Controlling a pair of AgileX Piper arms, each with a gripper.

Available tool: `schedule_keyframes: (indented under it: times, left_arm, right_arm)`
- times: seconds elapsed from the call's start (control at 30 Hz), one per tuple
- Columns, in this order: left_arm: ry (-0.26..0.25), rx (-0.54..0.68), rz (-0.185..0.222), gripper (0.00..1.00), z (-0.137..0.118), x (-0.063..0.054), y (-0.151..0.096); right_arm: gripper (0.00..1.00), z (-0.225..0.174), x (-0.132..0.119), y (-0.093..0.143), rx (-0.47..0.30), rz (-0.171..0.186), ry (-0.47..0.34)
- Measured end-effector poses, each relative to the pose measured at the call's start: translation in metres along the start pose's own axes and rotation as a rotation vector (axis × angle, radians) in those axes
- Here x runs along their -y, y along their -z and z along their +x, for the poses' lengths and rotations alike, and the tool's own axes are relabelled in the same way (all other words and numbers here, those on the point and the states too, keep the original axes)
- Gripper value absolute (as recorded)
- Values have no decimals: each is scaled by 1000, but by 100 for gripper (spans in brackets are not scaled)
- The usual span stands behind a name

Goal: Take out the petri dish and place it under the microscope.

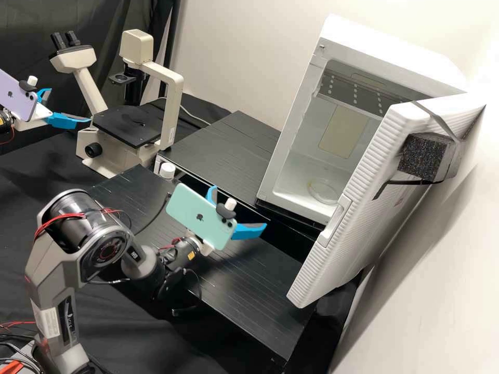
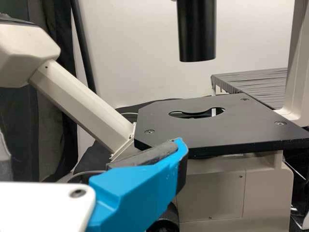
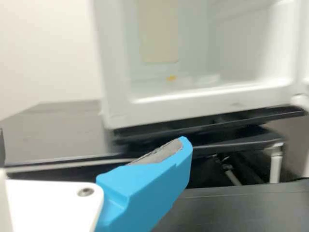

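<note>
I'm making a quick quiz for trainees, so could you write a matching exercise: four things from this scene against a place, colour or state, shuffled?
1. Petri dish
2. Fridge door
3. Phone nearer the microscope
4. Microscope stage

A. Lilac
B. Black
C. On the fridge floor
D. Swung open

Pairs: 1-C, 2-D, 3-A, 4-B

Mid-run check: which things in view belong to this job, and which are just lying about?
For the job:
- petri dish, inside the open white cabinet
- microscope
- both grippers, left and right

Apparently not:
- dark foam block strapped to the cabinet door
- white cap
</note>
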Motion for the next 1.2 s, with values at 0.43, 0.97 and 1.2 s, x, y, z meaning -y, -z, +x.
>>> schedule_keyframes:
  times: [0.43,0.97,1.2]
  left_arm:
    - [0,0,0,100,0,0,0]
    - [0,0,0,100,0,0,0]
    - [0,0,0,100,0,0,0]
  right_arm:
    - [100,47,-59,-39,31,-42,-168]
    - [100,124,-79,-63,119,-123,-172]
    - [100,130,-82,-60,116,-140,-177]
